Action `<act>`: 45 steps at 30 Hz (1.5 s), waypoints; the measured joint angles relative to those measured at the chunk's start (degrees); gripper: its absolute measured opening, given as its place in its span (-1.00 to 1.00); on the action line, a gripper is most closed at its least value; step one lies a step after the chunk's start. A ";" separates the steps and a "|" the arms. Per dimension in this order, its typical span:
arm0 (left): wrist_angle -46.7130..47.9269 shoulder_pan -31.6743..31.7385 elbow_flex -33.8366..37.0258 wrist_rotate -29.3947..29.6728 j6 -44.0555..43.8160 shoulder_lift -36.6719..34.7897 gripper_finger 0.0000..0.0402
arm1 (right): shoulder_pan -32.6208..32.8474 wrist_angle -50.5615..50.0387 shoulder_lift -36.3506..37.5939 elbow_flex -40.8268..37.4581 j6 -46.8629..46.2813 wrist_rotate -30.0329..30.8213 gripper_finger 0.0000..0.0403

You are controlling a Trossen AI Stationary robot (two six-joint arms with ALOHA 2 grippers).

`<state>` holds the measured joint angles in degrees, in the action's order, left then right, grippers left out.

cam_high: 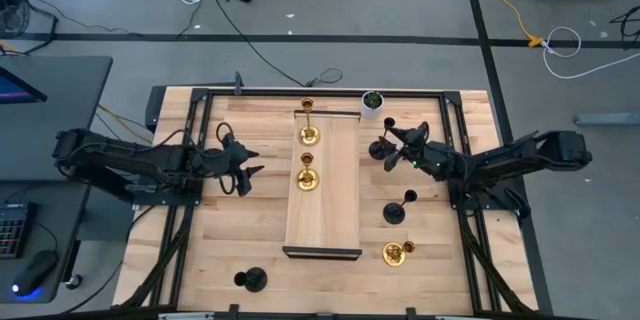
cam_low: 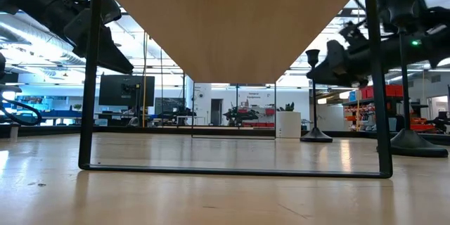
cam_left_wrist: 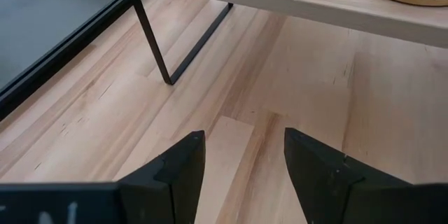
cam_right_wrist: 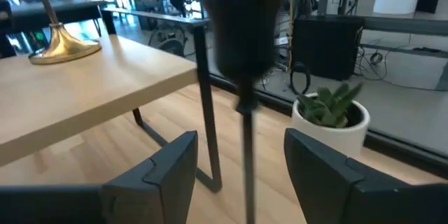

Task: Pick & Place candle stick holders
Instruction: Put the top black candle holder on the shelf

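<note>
A wooden shelf point(cam_high: 322, 200) on black legs stands mid-table with two gold candle stick holders point(cam_high: 308, 136) point(cam_high: 307, 179) upright on it. A third gold holder point(cam_high: 397, 252) and two black ones point(cam_high: 395, 212) point(cam_high: 250, 280) stand on the table by their round bases. My right gripper point(cam_right_wrist: 241, 168) is open at a third black holder point(cam_right_wrist: 248, 31), right of the shelf's far end. Its fingers stand on either side of the thin stem point(cam_right_wrist: 246, 147) and do not touch it. The holder stands on its base point(cam_low: 316, 137). My left gripper point(cam_left_wrist: 245, 161) is open and empty, left of the shelf point(cam_high: 245, 165).
A small white pot with a green plant point(cam_high: 372, 103) stands at the far edge, just beyond the right gripper, and also shows in the right wrist view point(cam_right_wrist: 329, 112). A black metal frame point(cam_high: 455, 120) runs round the table. The shelf's leg point(cam_right_wrist: 206, 98) is close by.
</note>
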<state>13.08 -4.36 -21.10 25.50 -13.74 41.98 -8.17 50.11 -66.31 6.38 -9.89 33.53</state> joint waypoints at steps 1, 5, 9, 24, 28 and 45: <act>0.00 0.00 0.00 0.00 0.00 0.00 -0.02 | -0.18 0.06 -1.11 0.81 0.71 -0.03 0.05; 0.00 0.02 0.00 0.00 0.00 0.00 -0.02 | -1.01 0.00 -4.78 2.10 1.35 0.03 0.05; 0.02 0.02 0.00 -0.02 -0.01 0.00 -0.02 | -1.30 0.90 -6.80 2.20 -0.29 -0.01 0.04; 0.02 0.00 -0.02 -0.02 0.00 0.00 -0.02 | -1.28 1.72 -9.46 2.20 -2.56 0.22 -0.89; 0.02 0.02 -0.02 0.00 -0.02 0.00 -0.02 | -1.26 1.86 -9.46 2.22 -2.79 0.28 -0.93; 0.04 0.01 -0.02 -0.02 -0.04 0.01 -0.02 | -1.13 -31.57 6.42 15.54 0.71 -3.27 -0.98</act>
<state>13.13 -4.35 -21.12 25.47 -13.78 41.98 -9.30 18.53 -59.89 21.92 -9.18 30.26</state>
